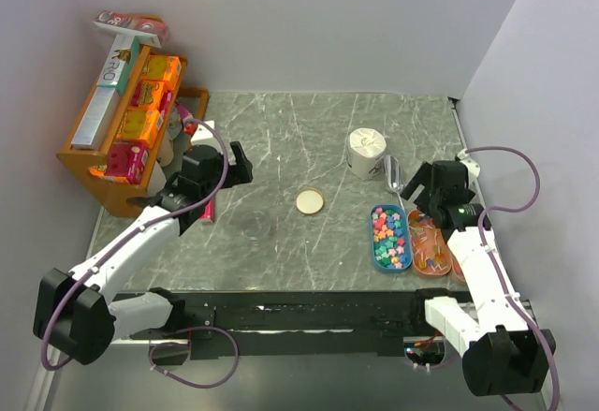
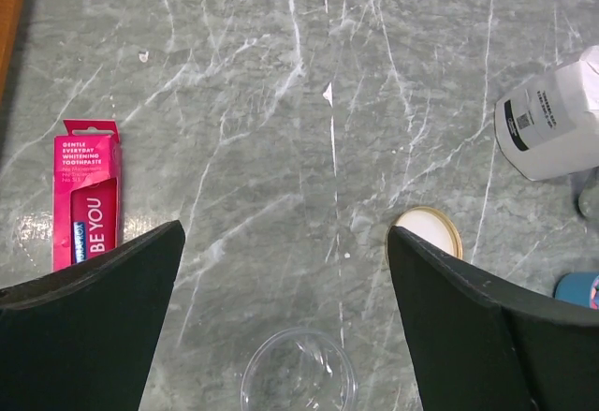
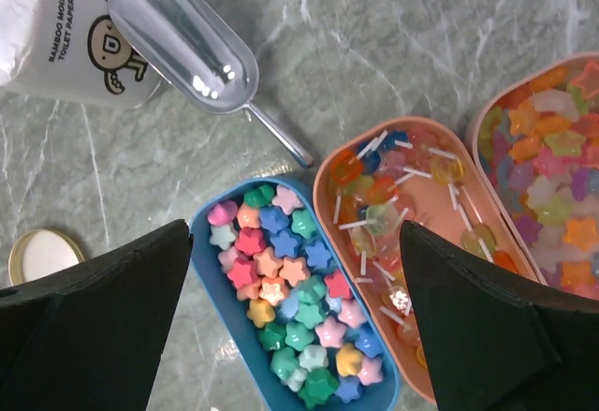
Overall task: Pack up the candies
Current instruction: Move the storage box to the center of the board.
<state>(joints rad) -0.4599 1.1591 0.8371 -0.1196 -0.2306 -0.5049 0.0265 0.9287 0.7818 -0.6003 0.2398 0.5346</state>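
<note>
Right wrist view: the right claw [image 3: 295, 242] is hanging open over the trays, its fingers spread wide and gripping nothing. Directly beneath it the candies [image 3: 285, 289], star-shaped and in mixed colours, are lying heaped in a blue tray [image 3: 236, 336] on the table [image 3: 393, 46]. A pink tray [image 3: 473, 228] is lying just beside the blue one and is holding clear sweets on white sticks. A second pink tray [image 3: 474, 130], at the frame's right edge, is holding translucent stars. Further out, a metal scoop [image 3: 187, 41] is lying with its handle pointing toward the trays and its bowl just beside a toilet paper pack [image 3: 56, 27].

Left wrist view: the left claw [image 2: 285, 238] is likewise standing open and holding nothing. A clear jar [image 2: 299, 374] is sitting nearest, low between the fingers. A gold-rimmed lid [image 2: 426, 231] is lying apart from it toward the frame's right. A pink toothpaste box [image 2: 89, 205] is lying flat toward the left.
</note>
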